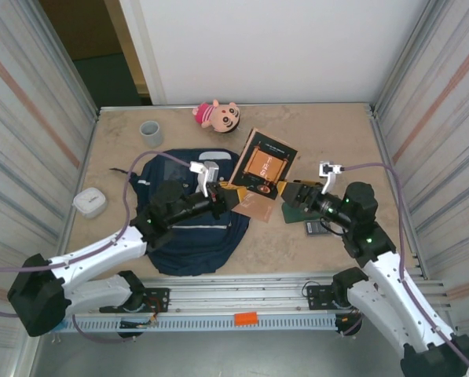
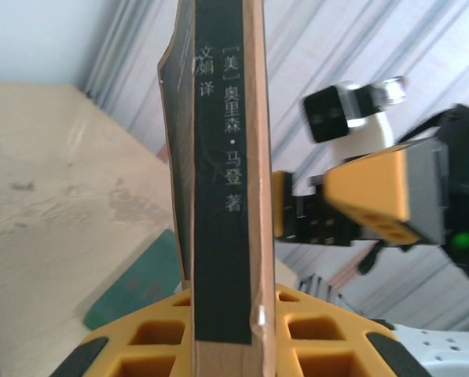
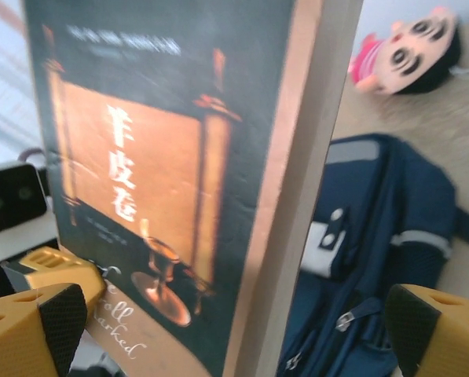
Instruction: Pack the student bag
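The student bag (image 1: 188, 236) lies flat on the table, navy blue with white stripes; it also appears in the right wrist view (image 3: 375, 228). Over the bag's right edge my left gripper (image 1: 231, 198) is shut on the lower edge of a black and orange book (image 1: 264, 163), which stands tilted on edge. The book's dark spine (image 2: 222, 157) runs up between the yellow jaws of the left gripper (image 2: 226, 318). My right gripper (image 1: 291, 195) is open just right of the book. Its fingers (image 3: 38, 330) stand wide on either side of the book's cover (image 3: 163, 173), apart from it.
A pink plush doll (image 1: 217, 116) and a grey cup (image 1: 151, 132) sit at the back of the table. A white box (image 1: 89, 203) lies at the left. A green notebook (image 1: 301, 214) and a small dark item (image 1: 316, 228) lie under the right arm.
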Controlling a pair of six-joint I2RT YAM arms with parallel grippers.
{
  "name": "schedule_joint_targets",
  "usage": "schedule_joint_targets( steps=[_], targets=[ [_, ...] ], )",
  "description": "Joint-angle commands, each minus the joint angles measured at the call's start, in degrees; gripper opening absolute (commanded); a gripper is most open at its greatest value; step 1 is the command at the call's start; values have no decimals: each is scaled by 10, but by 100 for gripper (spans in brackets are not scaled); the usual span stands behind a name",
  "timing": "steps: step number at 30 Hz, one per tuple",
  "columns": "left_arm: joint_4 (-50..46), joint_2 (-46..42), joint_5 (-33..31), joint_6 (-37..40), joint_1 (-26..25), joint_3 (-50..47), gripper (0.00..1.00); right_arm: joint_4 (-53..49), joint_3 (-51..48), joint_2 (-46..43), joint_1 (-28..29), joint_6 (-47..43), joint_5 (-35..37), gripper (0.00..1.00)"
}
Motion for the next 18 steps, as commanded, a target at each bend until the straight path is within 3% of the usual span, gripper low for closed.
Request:
schedule_joint_targets(
  steps=[1,10,18],
  targets=[
    [97,-38,8,-22,-10,-13,1,36,13,21,24,4,-30,99],
    [163,-42,9,-56,-29,-21,2,104,4,58,29,36,-75,99],
    [226,-8,19,-83,-30,-14,3,165,-15,31,30,70,-171,99]
  ],
)
